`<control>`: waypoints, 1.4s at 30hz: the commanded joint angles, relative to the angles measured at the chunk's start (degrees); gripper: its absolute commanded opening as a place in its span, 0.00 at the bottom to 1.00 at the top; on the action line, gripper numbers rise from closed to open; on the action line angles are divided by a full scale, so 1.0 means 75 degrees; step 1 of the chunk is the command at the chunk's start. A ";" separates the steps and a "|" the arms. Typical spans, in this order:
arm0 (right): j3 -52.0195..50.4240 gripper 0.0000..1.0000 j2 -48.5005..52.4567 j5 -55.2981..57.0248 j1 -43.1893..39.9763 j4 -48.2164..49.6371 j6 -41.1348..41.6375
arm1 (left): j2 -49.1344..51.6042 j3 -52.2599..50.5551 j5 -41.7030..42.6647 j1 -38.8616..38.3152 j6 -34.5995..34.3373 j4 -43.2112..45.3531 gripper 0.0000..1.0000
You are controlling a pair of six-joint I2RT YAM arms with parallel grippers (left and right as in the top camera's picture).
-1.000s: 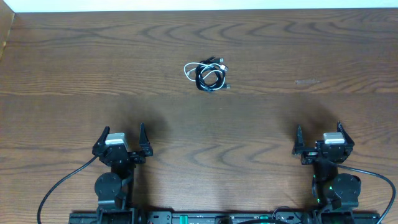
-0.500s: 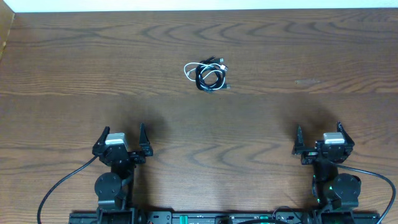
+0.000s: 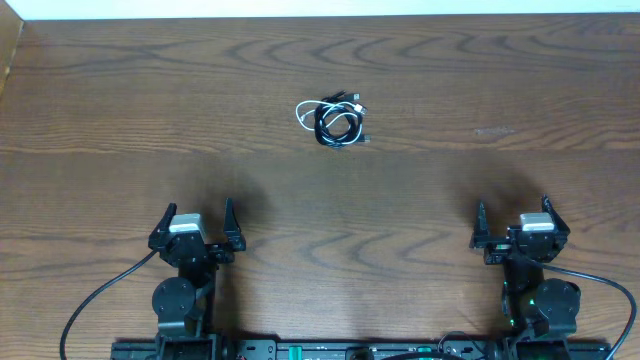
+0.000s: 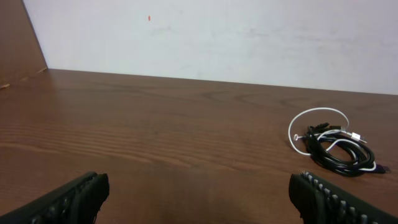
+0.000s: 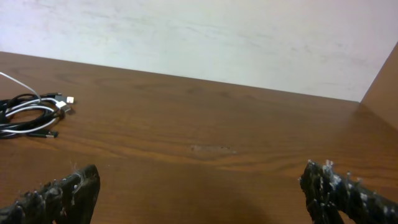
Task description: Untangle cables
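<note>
A black cable (image 3: pixel 338 126) and a white cable (image 3: pixel 303 114) lie coiled together in one small bundle on the wooden table, at the middle far side. The bundle shows at the right of the left wrist view (image 4: pixel 333 142) and at the left edge of the right wrist view (image 5: pixel 31 113). My left gripper (image 3: pixel 194 218) is open and empty near the front left, far short of the bundle. My right gripper (image 3: pixel 513 213) is open and empty near the front right.
A white wall (image 4: pixel 217 37) runs along the table's far edge. A wooden side panel (image 4: pixel 18 43) stands at the far left, and another (image 5: pixel 382 81) at the far right. Thick black arm wires (image 3: pixel 95 300) trail by both arm bases.
</note>
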 commanded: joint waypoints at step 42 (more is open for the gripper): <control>0.0000 0.99 0.0015 0.0070 0.0055 -0.0012 0.0093 | 0.0047 0.0184 -0.0192 0.0041 -0.0064 -0.0356 0.98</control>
